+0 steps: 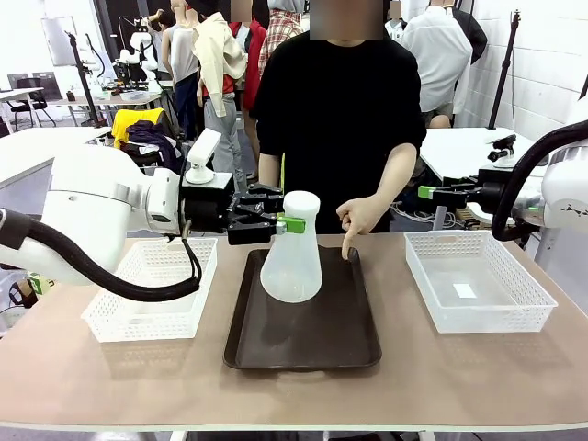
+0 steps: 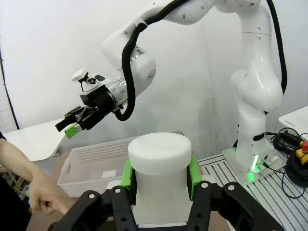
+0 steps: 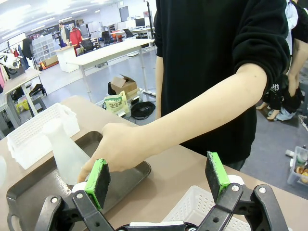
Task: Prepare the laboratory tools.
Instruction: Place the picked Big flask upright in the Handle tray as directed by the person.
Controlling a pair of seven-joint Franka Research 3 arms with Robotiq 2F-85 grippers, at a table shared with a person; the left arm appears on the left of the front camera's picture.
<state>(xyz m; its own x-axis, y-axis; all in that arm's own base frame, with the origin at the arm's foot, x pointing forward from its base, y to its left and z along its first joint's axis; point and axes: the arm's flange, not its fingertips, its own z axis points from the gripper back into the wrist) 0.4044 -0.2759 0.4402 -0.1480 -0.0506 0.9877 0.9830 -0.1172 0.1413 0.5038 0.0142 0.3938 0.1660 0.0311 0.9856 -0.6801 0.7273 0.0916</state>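
One frosted-white conical flask [image 1: 290, 262] hangs upright over the far middle of the dark brown tray [image 1: 303, 344], and its base is clear of it. My left gripper [image 1: 292, 223] is shut on the flask's neck [image 2: 160, 166], a green pad on each side. The right gripper [image 1: 427, 193] hangs open and empty above the table's right side, level with the person's elbow. In the right wrist view a second flask [image 3: 65, 151] stands on the tray [image 3: 29, 192], beyond my right gripper [image 3: 158, 178] and its spread pads.
The person's hand [image 1: 354, 220] points a finger down at the tray's far right corner, close to the second flask. One white mesh basket [image 1: 152, 289] sits left of the tray. Another white mesh basket [image 1: 478, 280] sits to its right, under the right gripper.
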